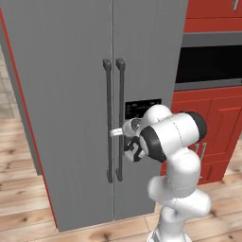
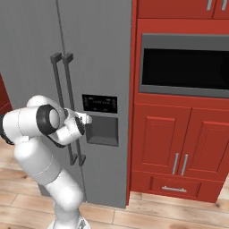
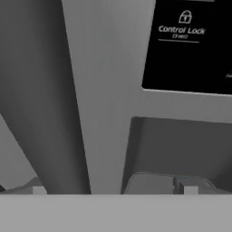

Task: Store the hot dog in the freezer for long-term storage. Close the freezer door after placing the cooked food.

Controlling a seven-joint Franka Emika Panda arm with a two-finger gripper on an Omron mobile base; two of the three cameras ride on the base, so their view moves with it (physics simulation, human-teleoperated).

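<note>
A: Where is the freezer door [image 1: 66, 108] in the left base view?

B: It is the tall plain grey panel forming the left half of the fridge front, lying flush with the dispenser door [image 1: 146, 71] to its right. Its vertical dark bar handle [image 1: 108, 120] stands just beside the handle of the dispenser door [image 1: 121, 118], along the centre seam.

A: And the gripper [image 1: 116, 133]?

B: It is at mid-height of the two handles, its pale fingers [image 1: 115, 133] reaching across them from the right. The hand view shows one dark bar [image 3: 43, 99] running between the two finger tips [image 3: 38, 189], so the jaws stand apart on either side of a handle; contact cannot be told.

A: What lies near the hand?

B: The black control panel [image 2: 99, 103] and the grey dispenser recess [image 2: 103, 129] below it. Red cabinets [image 2: 179, 143] and a built-in oven [image 2: 185, 67] stand right of the fridge, on a wooden floor [image 1: 19, 198]
</note>
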